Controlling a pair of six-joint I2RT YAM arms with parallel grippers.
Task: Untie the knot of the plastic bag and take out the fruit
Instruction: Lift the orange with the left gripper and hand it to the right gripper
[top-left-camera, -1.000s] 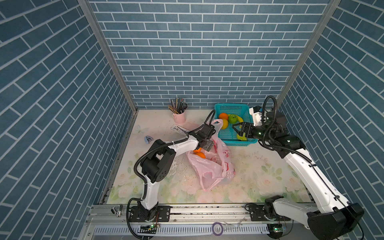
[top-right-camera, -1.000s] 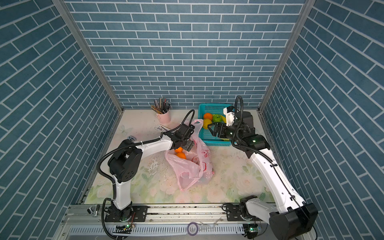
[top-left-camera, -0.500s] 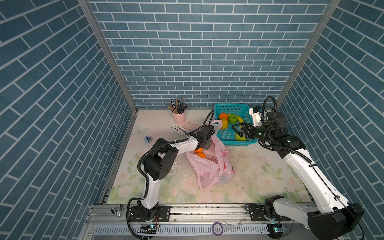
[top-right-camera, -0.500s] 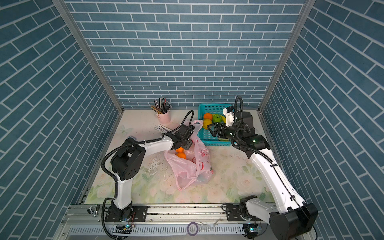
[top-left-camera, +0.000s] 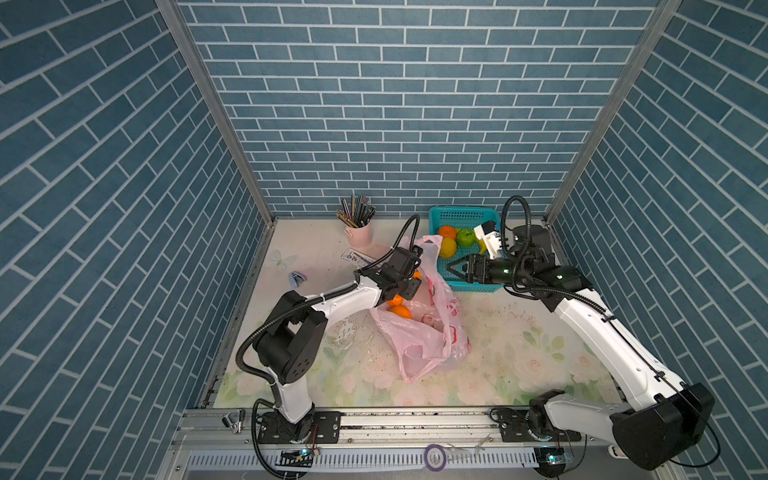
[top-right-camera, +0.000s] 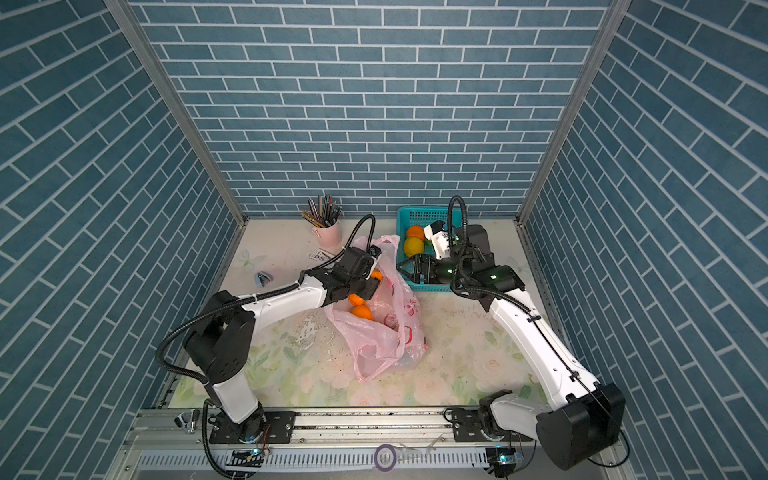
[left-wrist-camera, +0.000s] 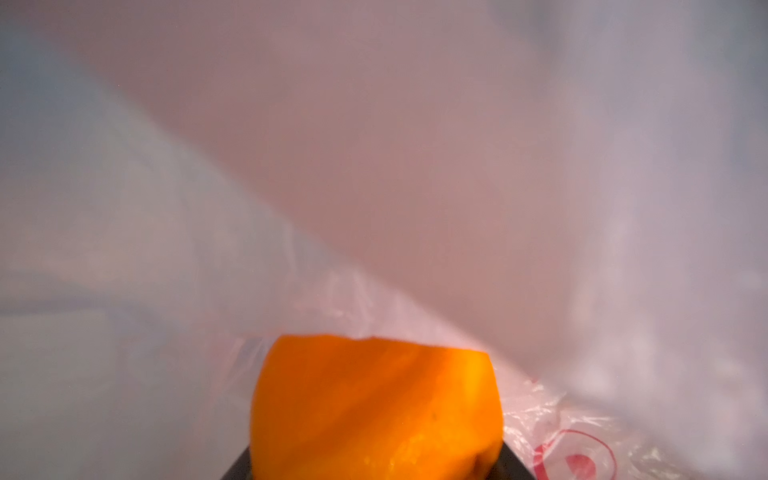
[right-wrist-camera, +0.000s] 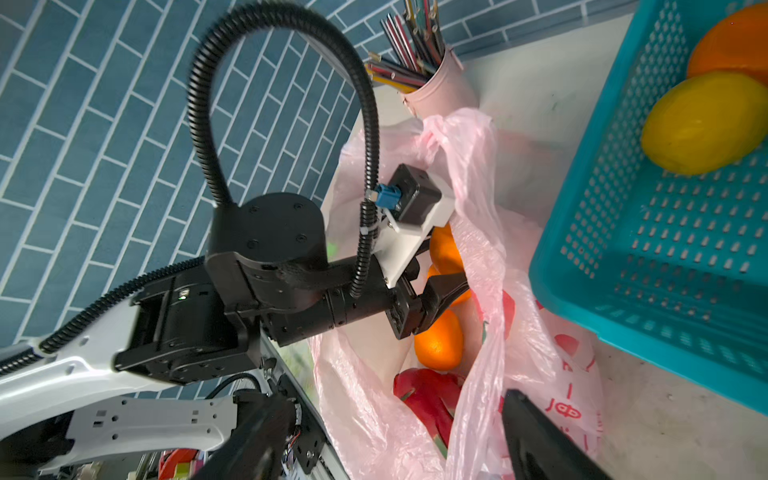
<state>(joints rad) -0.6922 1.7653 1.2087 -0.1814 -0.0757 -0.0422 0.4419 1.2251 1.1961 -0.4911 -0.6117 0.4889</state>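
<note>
My left gripper (right-wrist-camera: 449, 268) is inside the mouth of the thin translucent pink plastic bag (top-left-camera: 419, 345), jaws closed around a round orange fruit (left-wrist-camera: 374, 407). The left wrist view shows it filling the gap between my dark fingers, with pink film all around. A second orange (right-wrist-camera: 438, 343) and a magenta dragon fruit (right-wrist-camera: 424, 395) lie deeper in the bag. The bag sits open on the floral-print table (top-left-camera: 519, 357), just beside the teal perforated plastic basket (top-left-camera: 461, 212). The basket holds a third orange (top-left-camera: 446, 231), a yellow lemon (right-wrist-camera: 702, 124) and a green apple-like fruit (top-left-camera: 466, 237). My right gripper (top-left-camera: 454, 270) hovers over the basket's edge nearest the bag, jaws spread wide, holding nothing.
</note>
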